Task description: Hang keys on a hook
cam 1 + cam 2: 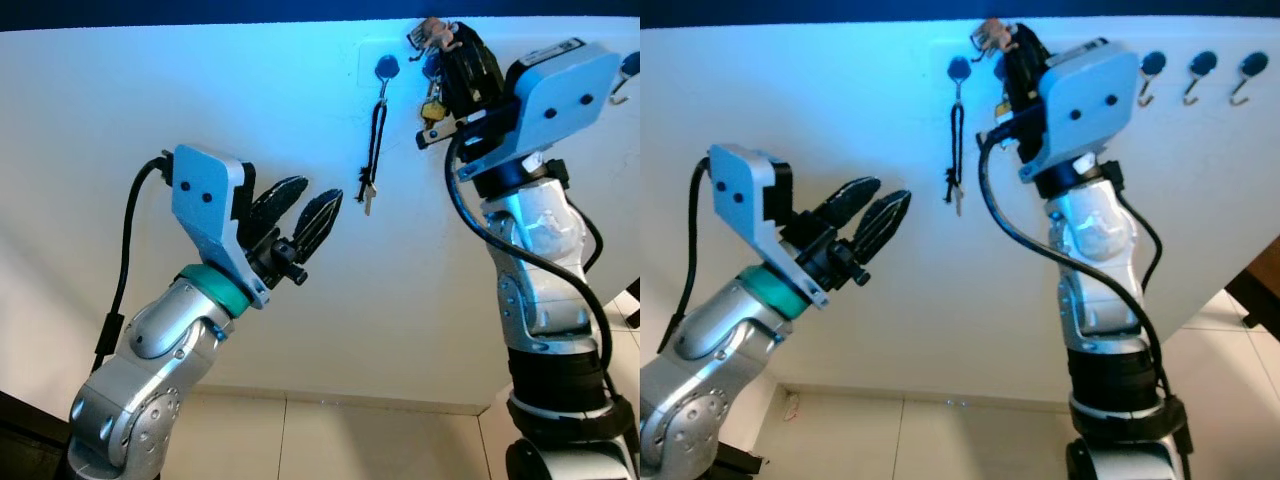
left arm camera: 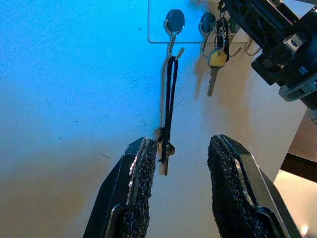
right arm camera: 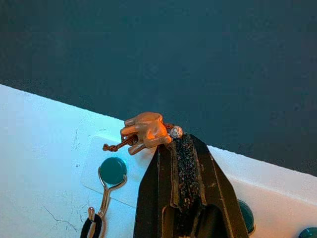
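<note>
Up at the hook row, the right gripper (image 1: pixel 452 55) is clamped on the keys (image 2: pixel 216 58), fingers pressed together on the ring end, with a little tan figure charm (image 3: pixel 146 131) poking out past the fingertips. The bunch dangles just below the grip, brass key lowest, right against the second hook (image 2: pixel 207 25). From the left wrist view it looks like the ring is at or maybe over that hook, but I can't tell if it's actually seated.

That's the risk as I see it: if the fingers let go before the ring is past the hook's tip, the whole bunch drops to the floor. Pulling back at an angle could also drag it straight off again, or snag the charm cord.

The left gripper (image 1: pixel 300 220) hangs spread wide and holding nothing, lower down and well apart from the keys. The black cord (image 1: pixel 376 140) with its own key hangs on the first hook (image 1: pixel 386 68) just in front of it, so any drift forward could knock that loose.
</note>
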Tool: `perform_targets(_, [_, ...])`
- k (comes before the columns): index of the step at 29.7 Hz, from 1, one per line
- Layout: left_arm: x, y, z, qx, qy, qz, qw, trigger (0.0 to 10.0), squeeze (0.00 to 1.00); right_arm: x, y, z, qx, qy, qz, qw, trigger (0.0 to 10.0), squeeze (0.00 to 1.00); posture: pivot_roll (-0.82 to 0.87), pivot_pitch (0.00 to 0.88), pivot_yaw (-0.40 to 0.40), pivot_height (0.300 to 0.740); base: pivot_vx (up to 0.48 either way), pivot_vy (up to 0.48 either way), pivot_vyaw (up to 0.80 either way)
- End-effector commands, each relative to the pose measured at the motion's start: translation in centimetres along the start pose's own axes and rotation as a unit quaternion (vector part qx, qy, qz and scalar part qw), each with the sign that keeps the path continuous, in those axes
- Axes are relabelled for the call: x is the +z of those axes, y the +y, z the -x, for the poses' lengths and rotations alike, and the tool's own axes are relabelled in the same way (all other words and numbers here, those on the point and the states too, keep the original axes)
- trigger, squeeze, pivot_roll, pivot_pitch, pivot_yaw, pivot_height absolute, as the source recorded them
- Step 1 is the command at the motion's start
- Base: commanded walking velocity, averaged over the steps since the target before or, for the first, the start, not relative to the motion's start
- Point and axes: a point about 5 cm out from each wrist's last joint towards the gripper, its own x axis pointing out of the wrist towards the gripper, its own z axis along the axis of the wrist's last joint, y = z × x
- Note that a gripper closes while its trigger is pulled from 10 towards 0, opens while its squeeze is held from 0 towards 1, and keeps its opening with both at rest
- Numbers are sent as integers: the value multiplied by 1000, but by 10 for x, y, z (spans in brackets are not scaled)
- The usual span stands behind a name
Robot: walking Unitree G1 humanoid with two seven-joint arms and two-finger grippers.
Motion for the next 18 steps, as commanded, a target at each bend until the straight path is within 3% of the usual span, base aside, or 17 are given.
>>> perform_targets(1, [1, -2, 0, -4, 0, 0, 1000, 10000, 0, -1, 5, -3, 8, 0, 2, 1000, 10000, 0, -88, 42, 123, 740, 0, 0, 0])
perform_targets(18, [2, -1, 0, -2, -3, 0, 1000, 10000, 0, -34, 16, -7, 3, 57, 25, 998, 10000, 0, -80, 44, 122, 740, 0, 0, 0])
